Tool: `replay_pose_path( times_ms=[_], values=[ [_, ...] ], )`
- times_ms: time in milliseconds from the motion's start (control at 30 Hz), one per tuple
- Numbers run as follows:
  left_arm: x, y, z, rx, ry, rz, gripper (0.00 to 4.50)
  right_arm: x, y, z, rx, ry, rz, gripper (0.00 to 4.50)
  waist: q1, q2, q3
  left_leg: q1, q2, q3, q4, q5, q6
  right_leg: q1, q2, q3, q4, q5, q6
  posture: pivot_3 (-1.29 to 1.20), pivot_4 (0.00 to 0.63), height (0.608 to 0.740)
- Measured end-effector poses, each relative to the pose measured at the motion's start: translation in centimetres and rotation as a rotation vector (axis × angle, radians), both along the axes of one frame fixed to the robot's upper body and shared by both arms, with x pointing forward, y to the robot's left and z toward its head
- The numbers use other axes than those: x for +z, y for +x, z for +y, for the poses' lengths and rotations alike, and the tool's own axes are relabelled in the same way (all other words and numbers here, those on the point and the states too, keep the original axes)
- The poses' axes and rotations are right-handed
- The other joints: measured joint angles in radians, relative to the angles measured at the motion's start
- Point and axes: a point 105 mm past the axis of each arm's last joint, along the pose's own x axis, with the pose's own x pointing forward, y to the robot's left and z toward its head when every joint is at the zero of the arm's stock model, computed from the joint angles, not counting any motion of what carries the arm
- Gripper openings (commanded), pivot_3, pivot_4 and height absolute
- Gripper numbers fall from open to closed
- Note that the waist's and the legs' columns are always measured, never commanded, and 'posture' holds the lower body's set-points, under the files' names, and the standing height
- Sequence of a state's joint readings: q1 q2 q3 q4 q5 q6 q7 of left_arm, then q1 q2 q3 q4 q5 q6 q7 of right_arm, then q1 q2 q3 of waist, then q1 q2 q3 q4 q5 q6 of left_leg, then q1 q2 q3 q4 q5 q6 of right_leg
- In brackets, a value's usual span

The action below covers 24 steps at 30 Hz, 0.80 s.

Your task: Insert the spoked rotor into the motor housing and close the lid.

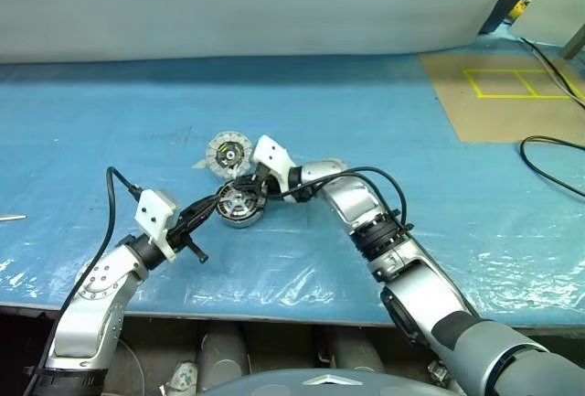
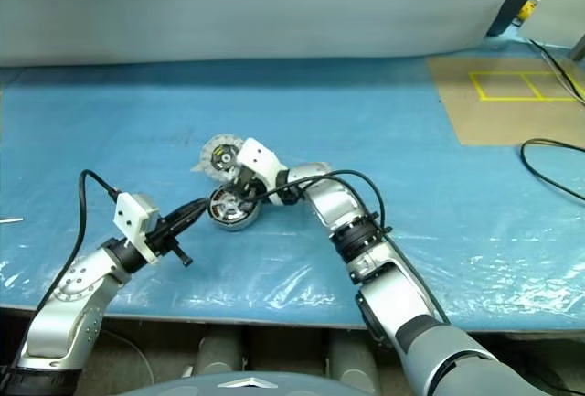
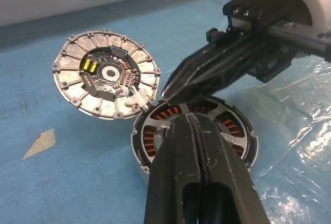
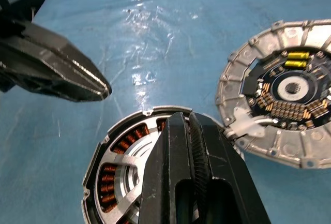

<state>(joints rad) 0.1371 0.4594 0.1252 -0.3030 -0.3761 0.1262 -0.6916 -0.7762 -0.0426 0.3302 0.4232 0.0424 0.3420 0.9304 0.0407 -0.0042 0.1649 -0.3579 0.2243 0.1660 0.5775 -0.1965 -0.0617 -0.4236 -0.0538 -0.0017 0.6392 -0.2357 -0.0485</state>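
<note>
The motor housing (image 1: 239,206) sits on the blue table as a grey puck with copper windings. The spoked rotor (image 4: 128,158) appears to lie inside it, and the windings show between its spokes. The lid (image 1: 228,153) rests just beyond the housing with its segmented face and dark centre up, its edge right at the housing's rim. My left gripper (image 1: 218,204) is shut and empty, with its tips at the housing's near-left rim. My right gripper (image 1: 249,187) is also shut and empty. It reaches in from the right, tips over the housing's top by the lid.
A small beige scrap (image 3: 44,141) lies left of the lid. A brown board with yellow tape (image 1: 512,94) and a black cable (image 1: 548,163) are at the far right. A thin metal piece (image 1: 9,219) lies at the left edge. The table's front edge runs close below the arms.
</note>
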Motion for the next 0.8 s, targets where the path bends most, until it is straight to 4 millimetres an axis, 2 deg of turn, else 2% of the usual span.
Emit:
replay_pose_path(
  times_ms=[167, 300, 400, 467, 633, 800],
  values=[
    [0.4, 0.1, 0.3, 0.010, -0.015, -0.009, 0.00, 1.6, 0.5, -0.5, 0.008, 0.069, -0.002, 0.08, -0.001, 0.000, 0.000, 0.000, 0.000, 0.000, 0.000, 0.000, 0.000, 0.000, 0.000, 0.000, 0.000, 0.000, 0.000, 0.00, 0.150, 0.740],
    [0.5, 0.1, 0.5, 0.017, -0.022, -0.010, 0.00, 4.1, 2.7, -1.5, -0.074, 0.122, -0.064, 0.08, 0.000, 0.000, 0.000, 0.000, 0.000, 0.000, 0.000, 0.000, 0.000, 0.000, 0.000, 0.000, 0.000, 0.000, 0.000, 0.00, 0.150, 0.740],
    [0.5, 0.1, 0.5, 0.019, -0.025, -0.005, 0.00, 5.2, 4.4, -2.7, -0.154, 0.124, -0.123, 0.08, 0.000, 0.000, 0.000, -0.001, 0.000, 0.000, 0.000, 0.000, 0.000, 0.000, 0.000, 0.000, 0.000, 0.000, 0.000, 0.00, 0.150, 0.740],
    [0.5, 0.0, 0.5, 0.020, -0.024, -0.004, 0.00, 5.0, 5.5, -3.9, -0.203, 0.091, -0.159, 0.08, 0.001, 0.000, 0.000, -0.001, 0.000, 0.000, 0.000, 0.000, 0.000, 0.000, 0.000, -0.001, -0.001, 0.000, 0.000, 0.00, 0.150, 0.740],
    [0.4, -0.2, 0.6, 0.026, -0.018, 0.010, 0.00, 3.1, 7.3, -6.3, -0.306, -0.013, -0.169, 0.08, -0.001, 0.000, 0.000, -0.002, 0.000, 0.000, 0.000, 0.000, 0.000, -0.001, 0.000, 0.000, -0.001, 0.000, 0.000, 0.00, 0.150, 0.740],
    [0.7, 0.1, 0.5, 0.022, -0.018, -0.002, 0.00, 1.0, 8.7, -6.9, -0.382, -0.169, -0.196, 0.08, -0.004, 0.000, 0.001, -0.002, 0.001, 0.000, 0.000, 0.000, 0.000, -0.002, 0.000, -0.001, 0.000, 0.000, 0.000, 0.00, 0.150, 0.740]
  ],
)
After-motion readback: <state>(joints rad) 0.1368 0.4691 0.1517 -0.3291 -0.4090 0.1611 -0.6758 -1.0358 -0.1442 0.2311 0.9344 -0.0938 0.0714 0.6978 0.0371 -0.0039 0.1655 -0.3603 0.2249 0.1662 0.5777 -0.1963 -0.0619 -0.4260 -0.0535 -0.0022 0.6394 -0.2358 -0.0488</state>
